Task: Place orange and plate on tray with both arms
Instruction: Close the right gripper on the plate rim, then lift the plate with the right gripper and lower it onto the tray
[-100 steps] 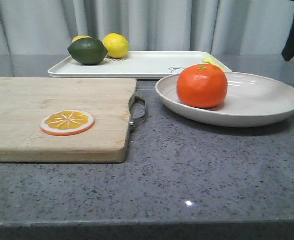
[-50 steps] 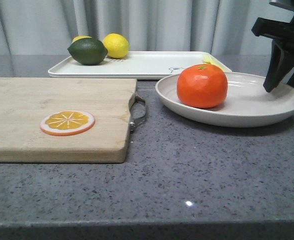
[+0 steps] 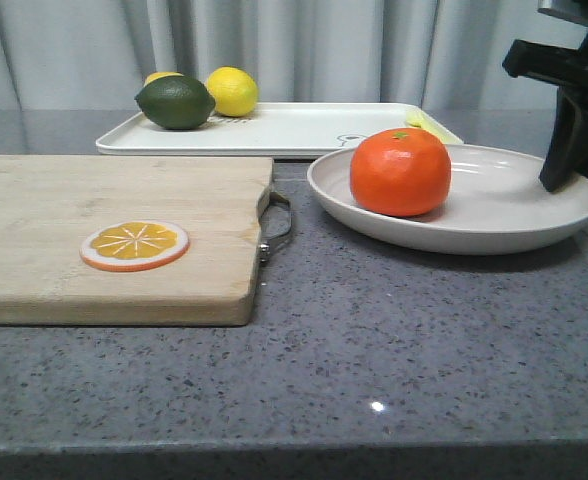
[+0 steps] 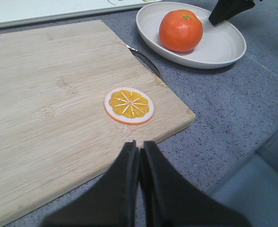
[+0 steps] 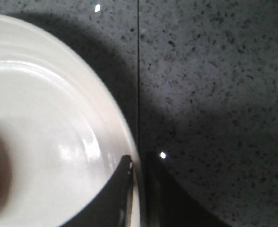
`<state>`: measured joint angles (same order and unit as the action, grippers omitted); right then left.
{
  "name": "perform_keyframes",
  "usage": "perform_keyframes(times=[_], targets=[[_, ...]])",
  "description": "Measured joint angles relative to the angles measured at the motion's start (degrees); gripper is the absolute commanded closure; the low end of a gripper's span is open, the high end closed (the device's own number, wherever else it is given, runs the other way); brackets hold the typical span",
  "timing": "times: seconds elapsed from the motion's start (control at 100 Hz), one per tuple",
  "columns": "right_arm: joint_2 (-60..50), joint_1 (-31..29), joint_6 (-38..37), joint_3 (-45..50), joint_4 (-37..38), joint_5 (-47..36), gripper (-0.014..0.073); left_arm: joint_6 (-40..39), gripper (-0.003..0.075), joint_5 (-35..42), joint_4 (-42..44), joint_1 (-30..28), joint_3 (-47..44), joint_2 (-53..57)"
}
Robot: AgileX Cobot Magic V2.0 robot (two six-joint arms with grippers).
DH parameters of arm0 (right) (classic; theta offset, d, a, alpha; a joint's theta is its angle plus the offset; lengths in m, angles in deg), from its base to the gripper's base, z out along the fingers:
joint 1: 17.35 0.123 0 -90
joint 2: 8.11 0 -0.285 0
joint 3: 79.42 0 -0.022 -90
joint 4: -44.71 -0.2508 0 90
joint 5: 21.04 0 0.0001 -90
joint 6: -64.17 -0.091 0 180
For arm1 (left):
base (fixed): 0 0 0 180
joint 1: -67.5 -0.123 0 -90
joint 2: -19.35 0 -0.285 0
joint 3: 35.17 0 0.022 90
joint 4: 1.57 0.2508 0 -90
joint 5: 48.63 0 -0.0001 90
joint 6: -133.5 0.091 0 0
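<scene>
Right gripper (image 5: pixel 138 165) straddles the right rim of the plate (image 3: pixel 494 215), jaws clamped on it. Left gripper (image 4: pixel 139 153) is held in front of the cutting board (image 4: pixel 49 104), jaws together, empty. The orange (image 3: pixel 401 171) sits in the plate, just before the tray (image 3: pixel 294 130). Advice: lift level and slowly, or the orange rolls. No readable writing.

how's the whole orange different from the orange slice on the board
The orange is a full round fruit standing tall; the orange slice is a thin flat disc. The orange sits in the plate, while the slice lies on the cutting board. The orange has a plain red-orange skin with a green stem spot; the slice shows yellow-orange segments inside a pale ring. Both are round and orange.
</scene>
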<state>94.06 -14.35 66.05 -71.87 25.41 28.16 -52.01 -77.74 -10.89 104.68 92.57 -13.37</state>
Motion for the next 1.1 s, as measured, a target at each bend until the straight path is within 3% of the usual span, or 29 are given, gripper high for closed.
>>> perform_keyframes(times=[0.14, 0.69, 1.1], targets=[[0.02, 0.0, 0.11, -0.04, -0.2, 0.0, 0.0664, 0.0, 0.0739, 0.0, 0.0, 0.0, 0.0, 0.0], [-0.9, -0.67, 0.11, -0.42, -1.48, 2.25, 0.0662, 0.0, 0.0739, 0.0, 0.0, 0.0, 0.0, 0.0], [2.25, -2.16, 0.23, -16.02, -6.59, 7.12, 0.0662, 0.0, 0.0739, 0.0, 0.0, 0.0, 0.0, 0.0]])
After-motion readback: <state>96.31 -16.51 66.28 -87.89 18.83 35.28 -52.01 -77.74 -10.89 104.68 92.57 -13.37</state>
